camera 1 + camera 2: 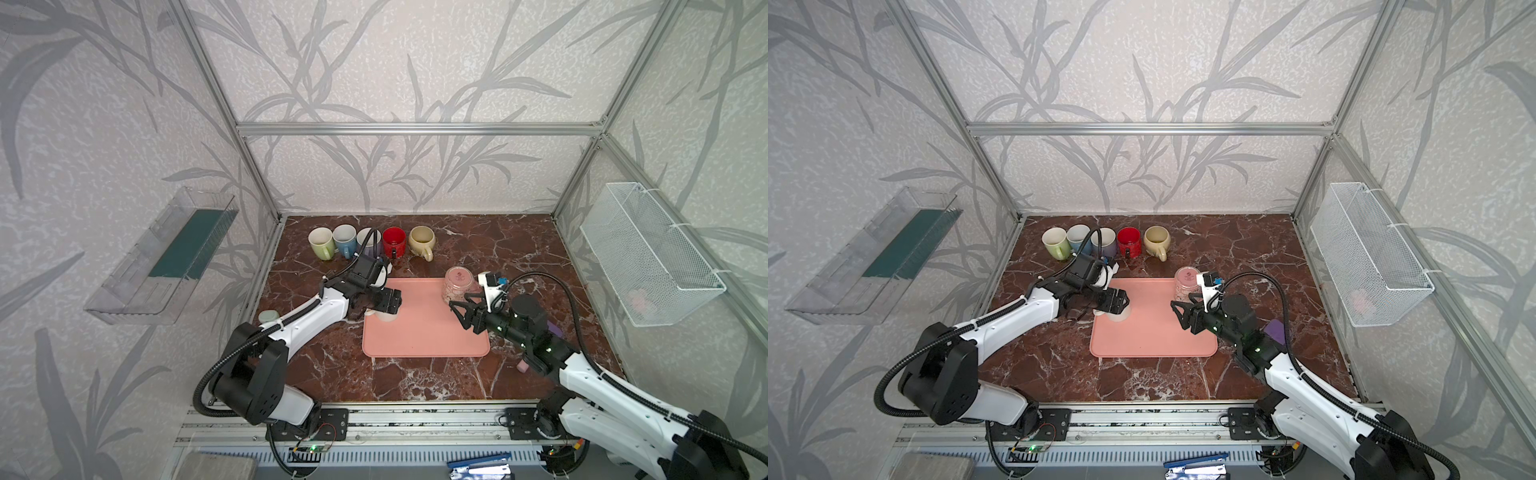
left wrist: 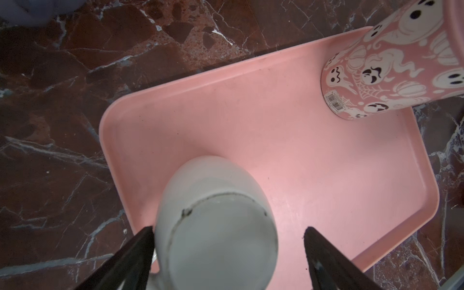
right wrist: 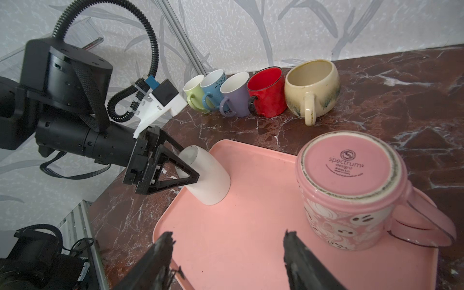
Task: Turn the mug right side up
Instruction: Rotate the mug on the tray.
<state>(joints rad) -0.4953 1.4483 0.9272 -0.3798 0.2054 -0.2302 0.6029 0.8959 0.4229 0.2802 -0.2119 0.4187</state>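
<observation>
Two mugs stand upside down on the pink tray point(image 1: 424, 336) point(image 3: 238, 226). At the tray's left edge a plain white mug point(image 1: 384, 316) point(image 2: 216, 226) point(image 3: 206, 175) shows its base. My left gripper point(image 1: 390, 300) point(image 2: 229, 229) straddles it, open: one finger sits against its side and the other stands off with a gap. At the tray's far right corner is a pink ghost-patterned mug point(image 1: 457, 284) point(image 2: 391, 62) point(image 3: 349, 190) with its handle away from the tray's middle. My right gripper point(image 1: 458, 316) point(image 3: 228, 234) hovers open beside it, over bare tray, with nothing between its fingers.
Several upright mugs line the back wall: green point(image 1: 320, 241), blue point(image 1: 344, 239), purple point(image 1: 368, 239), red point(image 1: 394, 241), cream point(image 1: 422, 241). A small purple object point(image 1: 555, 330) and a pink block point(image 1: 522, 365) lie by the right arm. A wire basket point(image 1: 648, 257) hangs on the right wall.
</observation>
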